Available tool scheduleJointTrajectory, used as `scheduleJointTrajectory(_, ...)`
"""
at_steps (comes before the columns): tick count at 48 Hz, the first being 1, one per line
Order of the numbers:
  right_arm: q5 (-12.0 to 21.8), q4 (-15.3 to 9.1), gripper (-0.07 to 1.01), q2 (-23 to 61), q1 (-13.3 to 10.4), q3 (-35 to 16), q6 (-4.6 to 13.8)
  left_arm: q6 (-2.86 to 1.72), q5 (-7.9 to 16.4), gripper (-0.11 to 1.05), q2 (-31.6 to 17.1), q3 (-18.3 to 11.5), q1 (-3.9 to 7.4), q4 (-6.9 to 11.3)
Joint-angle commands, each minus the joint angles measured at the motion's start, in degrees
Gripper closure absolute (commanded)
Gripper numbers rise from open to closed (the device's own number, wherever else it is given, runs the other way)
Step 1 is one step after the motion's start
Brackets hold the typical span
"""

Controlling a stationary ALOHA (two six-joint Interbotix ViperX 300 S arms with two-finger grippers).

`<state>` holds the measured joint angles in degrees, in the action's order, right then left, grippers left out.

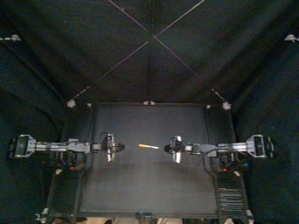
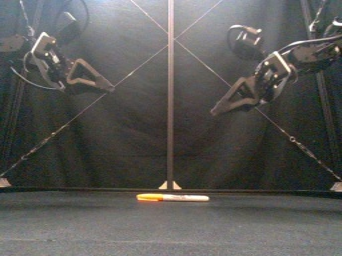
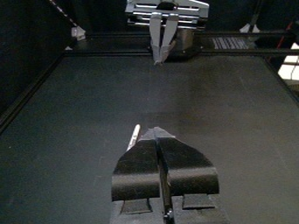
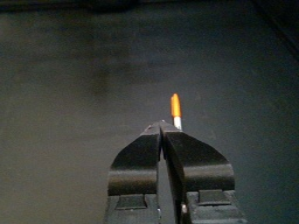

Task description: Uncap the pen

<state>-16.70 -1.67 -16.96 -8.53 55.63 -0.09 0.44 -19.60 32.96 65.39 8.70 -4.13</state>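
Front view; pen [image 2: 173, 198] flat on table [image 2: 80, 228]

Black table [image 1: 140, 185], one pen [image 2: 174, 197] (orange and white) mid-surface

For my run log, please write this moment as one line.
left gripper: shut, raised, empty | right gripper: shut, raised, empty | pen: capped, flat on table, untouched

The white pen [image 2: 173, 197] has an orange cap [image 2: 150, 197].
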Motion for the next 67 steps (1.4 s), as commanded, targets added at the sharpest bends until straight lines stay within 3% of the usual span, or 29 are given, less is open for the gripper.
scheduleJointTrajectory(1, -0.35, -0.09, 0.91, 5.89, -1.14, -4.04, 0.18, 0.00, -0.70, 0.74, -2.02, -1.85, 0.62, -0.97)
scheduleJointTrajectory(8, 1.14, -0.09, 0.73, 13.45, -2.20, -7.73, 0.35, 0.00, -0.70, 0.64, -4.57, -2.20, 0.79, -0.97)
scheduleJointTrajectory(21, 7.03, 1.32, 0.19, 22.06, -4.13, -14.50, 0.62, 0.00, -0.70, 0.48, -6.77, -2.46, 0.97, -0.97)
scheduleJointTrajectory(27, 7.38, 1.76, 0.08, 23.91, -5.10, -15.82, 0.62, 0.00, -0.70, 0.45, -6.86, -2.29, 0.97, -0.97)
scheduleJointTrajectory(35, 8.53, 1.76, 0.07, 25.58, -6.15, -16.61, 0.62, 0.00, -0.70, 0.45, -6.86, -2.20, 0.97, -0.97)
scheduleJointTrajectory(52, 12.30, 1.76, 0.10, 28.04, -6.06, -16.35, 0.62, 0.00, -0.70, 0.45, -6.86, -2.37, 0.97, -0.97)
scheduleJointTrajectory(67, 12.57, 1.76, 0.37, 27.77, -5.71, -16.00, 0.62, -0.09, -0.70, 0.44, -6.86, -2.81, 0.97, -0.70)
